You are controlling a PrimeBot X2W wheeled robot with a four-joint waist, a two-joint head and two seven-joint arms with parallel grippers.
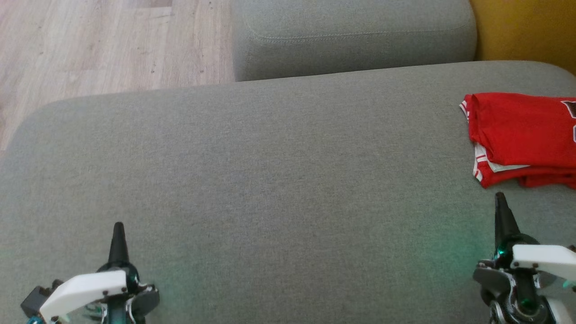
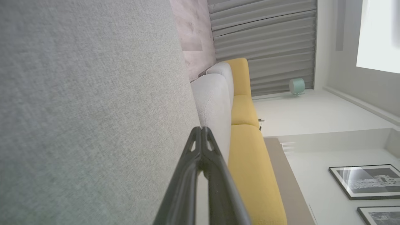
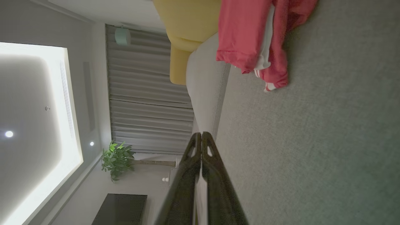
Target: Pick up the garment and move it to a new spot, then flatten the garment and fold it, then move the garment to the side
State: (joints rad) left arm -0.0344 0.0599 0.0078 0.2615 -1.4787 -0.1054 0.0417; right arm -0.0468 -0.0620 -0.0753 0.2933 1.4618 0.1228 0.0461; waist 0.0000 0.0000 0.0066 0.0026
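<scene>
garment (image 1: 524, 135): is laid folded at the far right of the sofa seat (image 1: 270, 171) | right hand (image 1: 499, 200): clenched, nothing held, garment just ahead, nearer | left hand (image 1: 118, 229): clenched, nothing held, well apart

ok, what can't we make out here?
red garment: head view, right edge cuts off its far side and most of the dark print.
Same garment, right wrist view: top edge cuts it.
grey cushion, right end: head view, past the frame edge.
</scene>
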